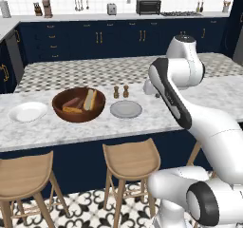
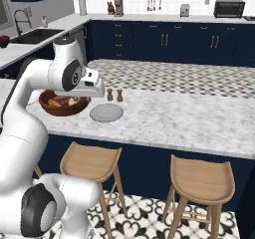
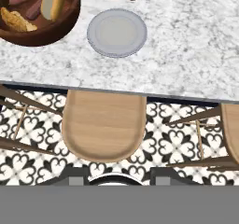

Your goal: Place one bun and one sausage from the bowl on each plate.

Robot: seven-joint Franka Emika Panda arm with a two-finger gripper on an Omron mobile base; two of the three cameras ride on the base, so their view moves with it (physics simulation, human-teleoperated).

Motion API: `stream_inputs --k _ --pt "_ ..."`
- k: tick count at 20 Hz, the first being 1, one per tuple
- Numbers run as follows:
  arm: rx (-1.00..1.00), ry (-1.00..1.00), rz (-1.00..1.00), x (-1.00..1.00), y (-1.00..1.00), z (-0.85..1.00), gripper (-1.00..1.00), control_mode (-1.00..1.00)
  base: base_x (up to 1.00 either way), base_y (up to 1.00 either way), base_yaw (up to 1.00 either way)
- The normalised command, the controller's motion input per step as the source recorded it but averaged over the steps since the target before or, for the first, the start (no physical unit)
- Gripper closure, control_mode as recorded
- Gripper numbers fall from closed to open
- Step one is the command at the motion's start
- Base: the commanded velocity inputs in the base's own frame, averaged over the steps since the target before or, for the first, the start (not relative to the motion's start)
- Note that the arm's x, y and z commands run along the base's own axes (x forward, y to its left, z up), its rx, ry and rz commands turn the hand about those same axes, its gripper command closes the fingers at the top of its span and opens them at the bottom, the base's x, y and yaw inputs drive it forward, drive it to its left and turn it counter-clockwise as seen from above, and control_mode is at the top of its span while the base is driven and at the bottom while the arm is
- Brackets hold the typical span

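**Hovering off the counter's front edge, nothing in the grip**

Looking down from the hand, the marble counter (image 3: 186, 50) ends in a straight front edge, with patterned floor tiles and a wooden stool (image 3: 103, 122) directly below the hand. A second stool (image 3: 231, 129) shows at the right border. To the right of the grey plate (image 3: 116, 32) the stone is bare, broad open room for moving.

Two small brown shakers (image 1: 121, 91) stand side by side just behind the grey plate, the only upright things near it. The wooden bowl (image 1: 79, 104) sits just left of that plate, apart from it; inside lie a pale bun (image 1: 90, 99), reddish sausages (image 1: 72, 102) and another golden bun (image 1: 72, 110). A white plate (image 1: 28, 111) lies left of the bowl, close to it.

The gripper (image 3: 115, 177) has only its dark finger tips showing, wide apart, with nothing between them. It hangs out past the counter's front edge. From there the grey plate is straight ahead, and the bowl ahead and to the left.
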Motion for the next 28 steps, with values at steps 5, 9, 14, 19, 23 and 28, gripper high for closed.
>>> stream_inputs --k 5,9,14,19,23,28 --pt "0.00 -0.07 0.00 -0.39 0.17 0.00 -1.00 -1.00 0.00 0.00 0.00" --pt "0.00 0.00 0.00 0.00 0.00 0.00 -1.00 1.00 0.04 1.00 0.00" --pt "0.00 0.00 0.00 0.00 0.00 0.00 -1.00 1.00 0.54 0.87 -0.09" --pt "0.00 0.00 0.00 0.00 0.00 0.00 -1.00 1.00 0.79 0.55 -0.09" --pt "0.00 0.00 0.00 0.00 0.00 0.00 -1.00 1.00 0.18 0.73 -0.07" --pt "0.00 0.00 0.00 0.00 0.00 0.00 -1.00 1.00 0.50 0.35 0.00"
